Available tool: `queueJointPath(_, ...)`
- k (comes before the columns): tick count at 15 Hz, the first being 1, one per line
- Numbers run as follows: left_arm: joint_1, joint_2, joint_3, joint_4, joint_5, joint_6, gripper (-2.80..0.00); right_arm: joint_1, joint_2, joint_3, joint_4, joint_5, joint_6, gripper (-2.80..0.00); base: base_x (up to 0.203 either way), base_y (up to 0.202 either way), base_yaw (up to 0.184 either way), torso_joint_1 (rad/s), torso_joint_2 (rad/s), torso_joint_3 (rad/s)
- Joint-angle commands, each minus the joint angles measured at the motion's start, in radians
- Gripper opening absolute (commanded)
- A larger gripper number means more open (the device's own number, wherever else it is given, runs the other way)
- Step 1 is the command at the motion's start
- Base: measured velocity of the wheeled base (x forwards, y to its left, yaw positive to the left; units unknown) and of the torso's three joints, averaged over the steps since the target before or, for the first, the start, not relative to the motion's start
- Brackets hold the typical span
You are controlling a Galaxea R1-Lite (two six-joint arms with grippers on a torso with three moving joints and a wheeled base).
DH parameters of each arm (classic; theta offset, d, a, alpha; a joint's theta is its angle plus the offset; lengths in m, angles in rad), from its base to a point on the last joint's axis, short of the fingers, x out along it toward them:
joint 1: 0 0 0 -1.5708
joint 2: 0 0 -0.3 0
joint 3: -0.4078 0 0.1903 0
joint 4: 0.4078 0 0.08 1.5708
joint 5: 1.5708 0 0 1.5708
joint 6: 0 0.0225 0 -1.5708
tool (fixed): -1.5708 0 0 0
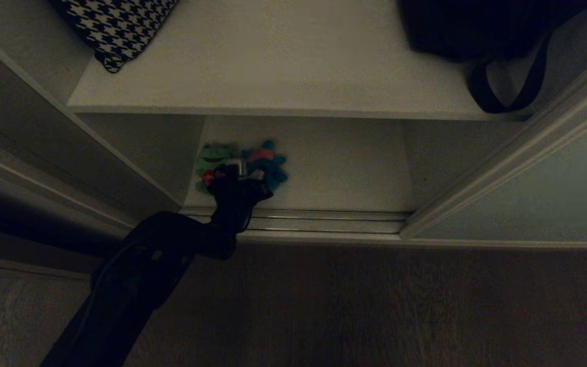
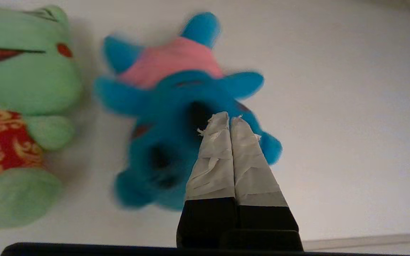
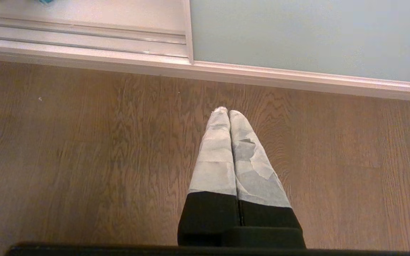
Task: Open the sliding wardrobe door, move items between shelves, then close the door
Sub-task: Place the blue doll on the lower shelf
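Observation:
The sliding wardrobe door [image 1: 538, 199] stands slid aside at the right, leaving the shelves exposed. On the lower shelf [image 1: 344, 163] a green frog [image 1: 212, 158] with a red patch sits beside a teal-blue plush [image 1: 273, 163] with a pink belly. My left arm reaches into this shelf. My left gripper [image 2: 229, 119] is shut with nothing between its taped fingers, its tips right at the blue plush [image 2: 176, 106]. The frog [image 2: 20, 81] lies to one side of it. My right gripper [image 3: 229, 112] hangs shut over the wooden floor, in front of the door [image 3: 311, 35].
The upper shelf [image 1: 283, 66] carries a houndstooth cloth [image 1: 115, 25] at its left and a black strapped bag [image 1: 477, 25] at its right. A metal door track [image 1: 324, 221] runs along the wardrobe's front edge. Wooden floor [image 1: 375, 306] lies before it.

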Motion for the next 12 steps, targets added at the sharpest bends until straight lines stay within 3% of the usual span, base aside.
queueJointPath(1,0.0,-0.034,0.044,-0.003,0.0,-0.003,-2.8,0.0,-0.003,0.0,0.0,0.001,0.0,-2.8,0.0,0.0,0.0,0.0,0.0,0.0)
queueJointPath(4,-0.003,-0.192,0.207,0.081,-0.014,-0.002,-2.8,0.0,-0.002,0.0,-0.001,0.0,0.0,-2.8,0.0,0.0,0.0,0.0,0.0,0.0)
queueJointPath(8,-0.017,-0.448,0.408,0.357,-0.018,-0.005,-2.8,0.0,-0.002,0.0,0.0,0.0,0.0,-2.8,0.0,0.0,0.0,0.0,0.0,0.0)
queueJointPath(12,-0.023,-0.771,0.744,0.569,-0.017,0.002,-2.8,0.0,-0.002,0.0,-0.001,0.0,0.0,-2.8,0.0,0.0,0.0,0.0,0.0,0.0)
